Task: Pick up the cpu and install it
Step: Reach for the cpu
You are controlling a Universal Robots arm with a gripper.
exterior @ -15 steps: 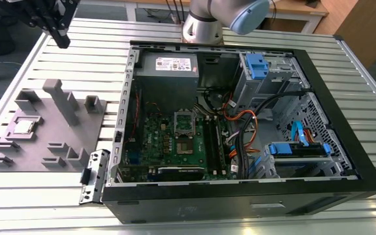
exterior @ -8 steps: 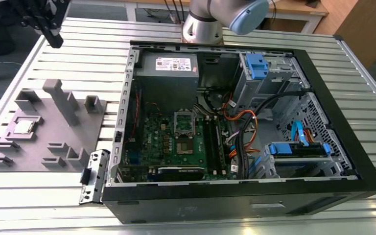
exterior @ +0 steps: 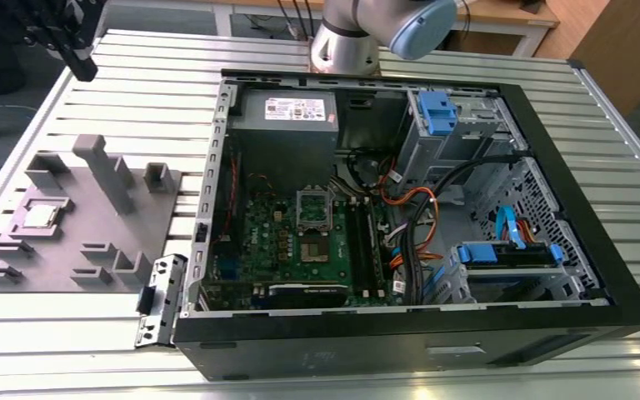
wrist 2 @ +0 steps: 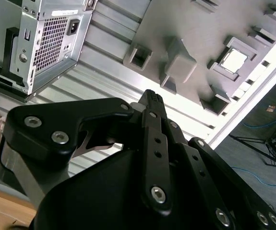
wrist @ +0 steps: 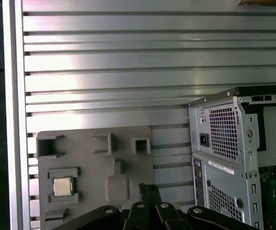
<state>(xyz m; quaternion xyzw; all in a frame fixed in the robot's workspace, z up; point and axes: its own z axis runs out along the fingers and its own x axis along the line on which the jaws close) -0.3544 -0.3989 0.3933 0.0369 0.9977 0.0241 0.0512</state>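
one cpu [wrist: 63,187] rests in the grey tray [wrist: 128,165]; gripper [wrist: 149,188] nearby, pinched narrow, empty; white label [exterior: 296,108] on power supply [exterior: 287,132].

The chip [exterior: 40,215] sits in a holder [exterior: 70,240] by the table [exterior: 153,75] edge at the exterior view's left; computer case [exterior: 409,346] beside it.
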